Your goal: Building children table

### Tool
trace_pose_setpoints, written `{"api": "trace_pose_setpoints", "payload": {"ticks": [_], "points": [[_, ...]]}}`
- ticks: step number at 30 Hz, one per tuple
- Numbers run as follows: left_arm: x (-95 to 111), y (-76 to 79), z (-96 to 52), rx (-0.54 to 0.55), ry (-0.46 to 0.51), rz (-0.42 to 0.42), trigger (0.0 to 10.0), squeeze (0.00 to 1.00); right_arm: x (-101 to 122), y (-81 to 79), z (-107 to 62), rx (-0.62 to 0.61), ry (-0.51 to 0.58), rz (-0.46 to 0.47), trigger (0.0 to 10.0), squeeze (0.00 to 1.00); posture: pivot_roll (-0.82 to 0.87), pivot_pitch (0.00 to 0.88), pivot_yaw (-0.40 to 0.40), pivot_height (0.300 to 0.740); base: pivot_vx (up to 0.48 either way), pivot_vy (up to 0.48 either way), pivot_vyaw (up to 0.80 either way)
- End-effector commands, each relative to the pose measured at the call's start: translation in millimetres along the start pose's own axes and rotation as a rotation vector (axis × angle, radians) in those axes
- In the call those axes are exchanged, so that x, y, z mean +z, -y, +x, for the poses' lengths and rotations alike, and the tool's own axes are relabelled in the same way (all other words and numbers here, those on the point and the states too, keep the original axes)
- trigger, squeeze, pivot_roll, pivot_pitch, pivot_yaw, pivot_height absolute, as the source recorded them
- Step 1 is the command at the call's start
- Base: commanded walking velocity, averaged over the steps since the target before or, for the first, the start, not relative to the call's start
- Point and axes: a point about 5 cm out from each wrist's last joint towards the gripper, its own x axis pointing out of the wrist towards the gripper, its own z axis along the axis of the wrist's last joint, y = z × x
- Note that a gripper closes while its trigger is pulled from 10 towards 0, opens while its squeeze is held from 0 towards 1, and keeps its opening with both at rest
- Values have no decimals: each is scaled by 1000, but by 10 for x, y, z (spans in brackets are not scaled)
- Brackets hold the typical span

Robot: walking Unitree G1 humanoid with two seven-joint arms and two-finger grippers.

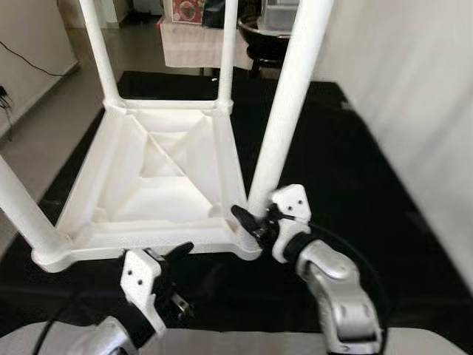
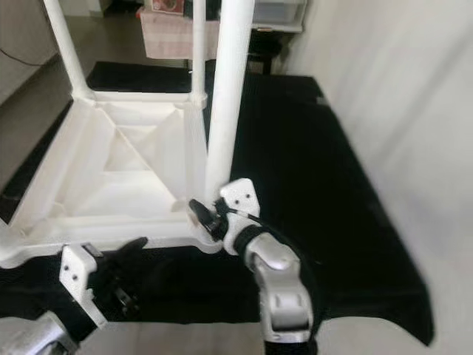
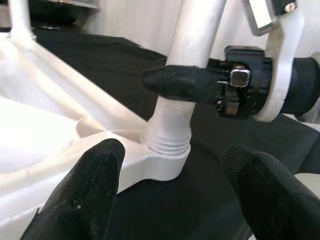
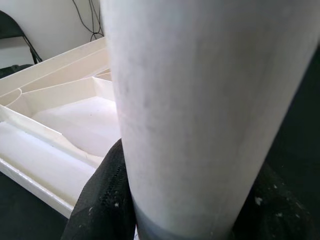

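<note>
The white children's table (image 1: 159, 185) lies upside down on a black mat (image 1: 347, 163), its legs pointing up. My right gripper (image 1: 259, 218) is shut on the near right leg (image 1: 288, 103), just above the threaded socket at the table's corner (image 3: 167, 145). In the right wrist view that leg (image 4: 200, 100) sits between the black fingers (image 4: 102, 200). My left gripper (image 1: 181, 277) is open, low in front of the table's near edge and holding nothing. Its fingers (image 3: 85, 190) point at the same corner. Three other legs stand in their corners: back left (image 1: 100, 52), back right (image 1: 228, 52), near left (image 1: 22, 207).
A pale wall (image 1: 414, 96) runs close along the right of the mat. Behind the table stand a low cloth-covered stand (image 1: 192, 41) and a dark round object (image 1: 262, 37). Bare floor (image 1: 44, 111) with a cable lies to the left.
</note>
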Motion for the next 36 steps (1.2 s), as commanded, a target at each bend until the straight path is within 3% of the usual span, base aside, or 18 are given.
{"api": "trace_pose_setpoints", "payload": {"ticks": [1, 4, 5, 7, 8, 10, 11, 13, 14, 15, 19, 26, 27, 30, 31, 36], "points": [[-52, -26, -28, 20, -25, -4, 10000, 0, -251, 177, -55, -98, -137, 20, 9294, 0, -179, 123, -94, 740, 0, 0, 0], [-52, -29, -28, 24, -23, -4, 10000, 0, -185, 163, -17, -33, -103, 32, 10000, 0, -181, 124, -96, 740, 0, 0, 0], [-52, -26, -23, 21, -23, -5, 10000, 0, -58, 90, 1, 58, -51, 77, 10000, 1000, -185, 126, -96, 740, 0, 0, 0], [-52, -26, -23, 21, -23, -5, 10000, 0, -58, 90, 1, 58, -51, 77, 10000, 1000, -185, 126, -96, 740, 0, 0, 0], [-49, -21, -19, 18, -22, -7, 10000, 0, 31, 32, 10, 188, -17, 109, 10000, 1000, -181, 127, -96, 740, 0, 0, 0], [-44, -9, -16, 14, -21, -8, 10000, 0, 195, 41, 20, 390, 38, 73, 10000, 1000, -175, 132, -98, 740, 0, 0, 0], [-44, -9, -16, 14, -21, -8, 10000, 0, 195, 41, 20, 390, 38, 73, 10000, 1000, -175, 132, -98, 740, 0, 0, 0], [-38, 1, -17, 13, -20, -9, 10000, 0, 290, 110, 13, 552, 48, -47, 10000, 1000, -171, 138, -98, 740, 0, 0, 0], [-38, 1, -17, 13, -20, -9, 10000, 0, 290, 110, 13, 552, 48, -47, 10000, 1000, -171, 138, -98, 740, 0, 0, 0], [-34, 9, -18, 13, -20, -7, 10000, 0, 312, 150, 14, 639, 36, -107, 10000, 0, -160, 143, -100, 740, 0, 0, 0], [-36, 33, -44, 37, -37, 20, 10000, 0, 365, 253, 77, 858, -43, -225, 10000, 0, -140, 156, -98, 740, 0, 0, 0], [-44, 85, -160, 126, -79, 101, 10000, 0, 465, 333, 239, 926, -75, -261, 10000, 0, -123, 174, -92, 740, 0, 0, 0], [-43, 98, -173, 130, -80, 99, 10000, 0, 481, 357, 265, 921, -75, -262, 8863, 0, -115, 178, -96, 740, 0, 0, 0], [-42, 107, -179, 130, -80, 96, 10000, 0, 492, 372, 280, 917, -75, -263, 8863, 0, -114, 178, -97, 740, 0, 0, 0], [-41, 110, -171, 126, -78, 92, 10000, 0, 505, 395, 285, 920, -72, -264, 0, 0, -115, 181, -97, 740, 0, 0, 0], [-41, 114, -147, 100, -74, 83, 10000, 0, 494, 476, 213, 951, -82, -262, 0, 0, -127, 183, -91, 740, 0, 0, 0]]}}
